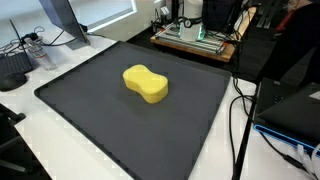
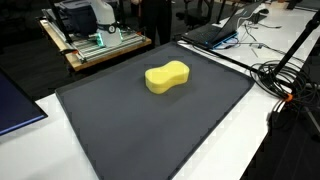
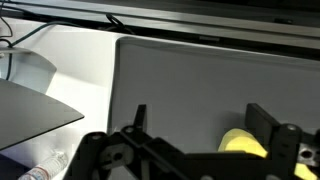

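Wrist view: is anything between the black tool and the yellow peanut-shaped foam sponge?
No: the wrist view shows only bare dark grey mat between the open black tool and the yellow foam sponge.

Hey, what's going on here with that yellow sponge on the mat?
A yellow sponge lies by itself near the middle of a dark mat on a white table. Nothing is holding it. The wrist view shows the robot's hand open above the mat, with the sponge low in the picture next to one finger and not gripped. Neither exterior view shows the arm over the mat.
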`<control>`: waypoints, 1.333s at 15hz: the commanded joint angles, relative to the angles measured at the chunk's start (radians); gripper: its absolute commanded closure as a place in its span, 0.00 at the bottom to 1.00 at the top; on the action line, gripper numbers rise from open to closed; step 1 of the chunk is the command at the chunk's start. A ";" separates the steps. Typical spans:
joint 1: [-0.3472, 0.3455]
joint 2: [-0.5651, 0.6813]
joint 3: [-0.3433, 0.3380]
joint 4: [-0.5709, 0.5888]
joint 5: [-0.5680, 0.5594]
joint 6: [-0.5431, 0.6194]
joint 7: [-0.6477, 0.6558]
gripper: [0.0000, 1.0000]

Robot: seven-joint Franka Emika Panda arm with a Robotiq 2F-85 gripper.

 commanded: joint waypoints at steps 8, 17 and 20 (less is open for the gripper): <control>0.055 0.085 0.027 0.115 0.133 -0.140 0.087 0.00; 0.115 0.202 0.113 0.224 0.448 -0.199 0.432 0.00; 0.123 0.216 0.146 0.261 0.481 -0.181 0.561 0.00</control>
